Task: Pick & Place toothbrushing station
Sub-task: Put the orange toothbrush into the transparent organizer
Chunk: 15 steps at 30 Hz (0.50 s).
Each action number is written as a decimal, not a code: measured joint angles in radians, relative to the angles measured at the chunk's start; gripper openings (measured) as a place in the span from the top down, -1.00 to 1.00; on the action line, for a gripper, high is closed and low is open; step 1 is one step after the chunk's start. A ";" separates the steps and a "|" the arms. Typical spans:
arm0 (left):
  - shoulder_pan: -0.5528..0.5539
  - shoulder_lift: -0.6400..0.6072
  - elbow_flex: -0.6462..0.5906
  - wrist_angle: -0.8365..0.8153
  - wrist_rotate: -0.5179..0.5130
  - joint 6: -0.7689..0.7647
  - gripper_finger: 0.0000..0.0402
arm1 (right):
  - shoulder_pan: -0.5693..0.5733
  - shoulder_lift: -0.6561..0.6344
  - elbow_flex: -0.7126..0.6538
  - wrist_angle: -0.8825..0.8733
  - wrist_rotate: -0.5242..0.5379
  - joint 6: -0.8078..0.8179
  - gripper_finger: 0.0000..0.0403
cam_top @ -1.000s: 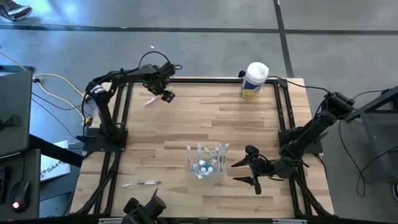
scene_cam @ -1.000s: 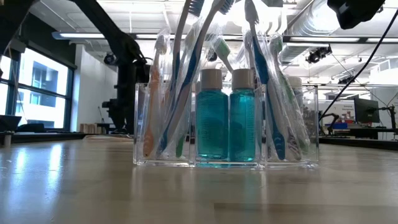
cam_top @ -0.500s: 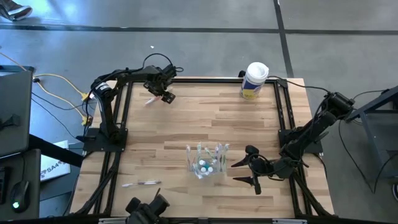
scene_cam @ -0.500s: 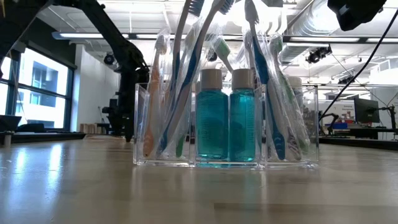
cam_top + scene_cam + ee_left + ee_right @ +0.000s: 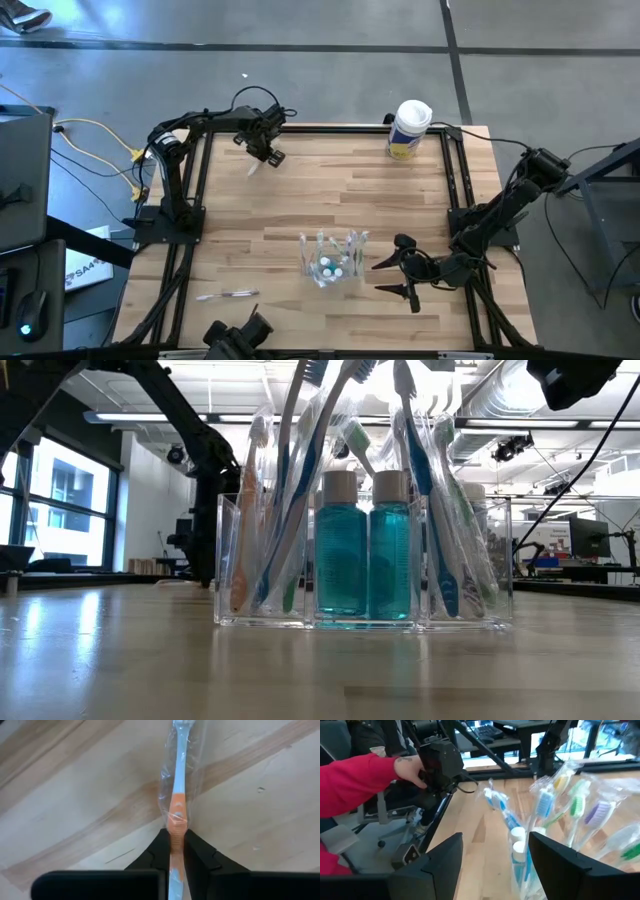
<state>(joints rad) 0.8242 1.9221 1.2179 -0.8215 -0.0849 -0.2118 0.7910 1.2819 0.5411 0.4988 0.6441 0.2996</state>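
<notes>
Left wrist view shows the left claw [image 5: 178, 851] pinched tight on one wrapped toothbrush [image 5: 178, 795] with an orange and pale blue handle. It lies on the tabletop [image 5: 380, 200], far from the toothbrushing station [image 5: 333, 258], near the far left corner. The station stands near the front middle of the tabletop.

The right claw [image 5: 400, 275] waits just beside the station, on its right, fingers wide apart and holding nothing.

What could go wrong? The claw grips the thin handle through slippery wrap, so the brush could slide or twist when lifted. It could also bump the other brushes when it goes into the station and tip them.

I count one station with three blue bottles [image 5: 367, 545] in it, one brush in the claw, one more wrapped brush [image 5: 227, 295] lying left of the station, and one white canister [image 5: 409, 130] far behind it. The brushes in the station are too bunched to count.
</notes>
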 joint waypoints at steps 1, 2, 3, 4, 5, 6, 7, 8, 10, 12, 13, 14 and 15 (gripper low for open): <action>0.000 0.000 0.000 0.000 -0.001 -0.008 0.87 | 0.000 0.000 0.000 -0.005 -0.009 0.011 -0.09; 0.000 0.000 0.000 0.000 -0.002 -0.017 0.87 | 0.000 0.000 0.000 -0.011 -0.017 0.020 -0.09; -0.001 0.001 0.000 0.000 -0.002 -0.024 0.87 | 0.000 0.000 0.000 -0.022 -0.021 0.032 -0.09; -0.005 0.001 0.000 0.000 -0.002 -0.029 0.87 | 0.000 0.000 0.000 -0.032 -0.022 0.041 -0.09; -0.012 0.001 -0.001 -0.001 -0.004 -0.034 0.87 | 0.000 0.000 0.000 -0.037 -0.023 0.048 -0.09; -0.016 -0.002 -0.001 -0.004 -0.010 -0.037 0.87 | 0.000 0.000 0.000 -0.041 -0.023 0.056 -0.09; -0.026 -0.009 -0.001 -0.010 -0.014 -0.037 0.87 | 0.000 0.000 0.000 -0.044 -0.023 0.067 -0.09; -0.041 -0.016 -0.001 -0.017 -0.027 -0.037 0.87 | 0.000 0.000 0.000 -0.047 -0.025 0.072 -0.09; -0.082 -0.027 -0.002 -0.023 -0.078 -0.040 0.87 | 0.000 0.000 0.000 -0.050 -0.037 0.072 -0.09; -0.122 -0.049 -0.008 -0.044 -0.135 -0.039 0.87 | 0.000 0.000 0.000 -0.049 -0.044 0.072 -0.09; -0.140 -0.063 -0.010 -0.072 -0.139 -0.040 0.87 | 0.000 0.000 0.000 -0.050 -0.045 0.072 -0.09; -0.157 -0.078 -0.013 -0.075 -0.147 -0.047 0.87 | 0.000 0.000 0.000 -0.053 -0.046 0.072 -0.09; -0.172 -0.096 -0.011 -0.061 -0.159 -0.052 0.87 | 0.000 0.000 0.000 -0.055 -0.047 0.072 -0.09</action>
<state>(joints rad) 0.6518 1.8257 1.2070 -0.8827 -0.2442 -0.2637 0.7910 1.2819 0.5407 0.4438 0.5974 0.3711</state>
